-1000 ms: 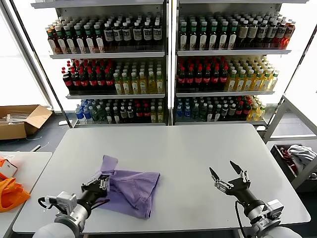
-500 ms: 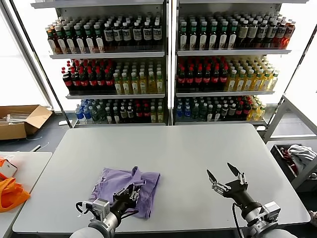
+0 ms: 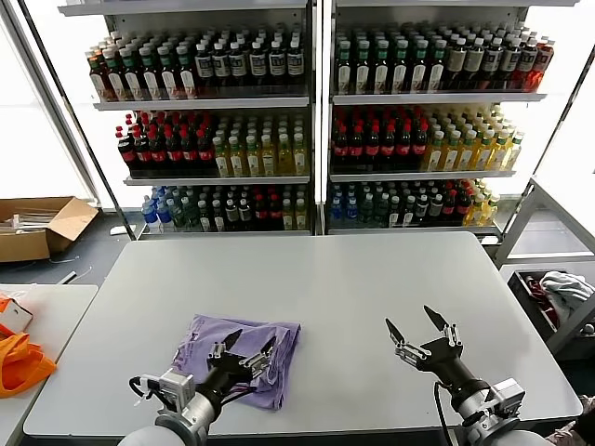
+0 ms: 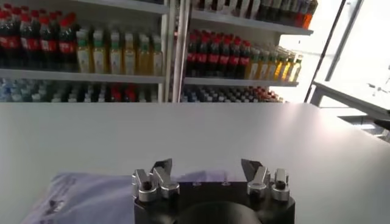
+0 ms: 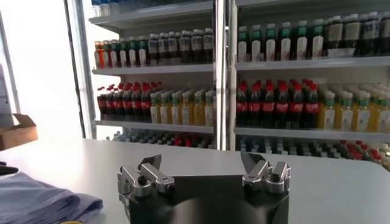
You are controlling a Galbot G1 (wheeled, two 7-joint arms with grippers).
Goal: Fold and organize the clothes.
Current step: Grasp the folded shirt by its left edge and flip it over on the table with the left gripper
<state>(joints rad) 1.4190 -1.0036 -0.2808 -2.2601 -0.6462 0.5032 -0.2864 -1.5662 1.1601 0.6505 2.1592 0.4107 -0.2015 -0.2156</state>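
Note:
One of the clothes, a lavender T-shirt (image 3: 206, 338), lies folded in a loose rectangle on the grey table (image 3: 335, 279), near the front left. My left gripper (image 3: 250, 341) hovers over the shirt's right half, open, with nothing between its fingers. From the left wrist view the gripper (image 4: 207, 165) is wide open, and the shirt (image 4: 91, 193) shows below and behind it. My right gripper (image 3: 410, 323) stands open over bare table to the right of the shirt, apart from it. In the right wrist view that gripper (image 5: 204, 161) is empty, and the shirt (image 5: 36, 201) lies off to one side.
Shelves of bottled drinks (image 3: 316, 121) stand behind the table. A cardboard box (image 3: 37, 226) sits on the floor at the left. Orange fabric (image 3: 20, 364) lies on a side table at the left. A bin with white-grey cloth (image 3: 561, 288) is at the right.
My left gripper carried the shirt's left part over to the right, then opened and let it go. The shirt now lies folded narrower. The right gripper shifted only slightly.

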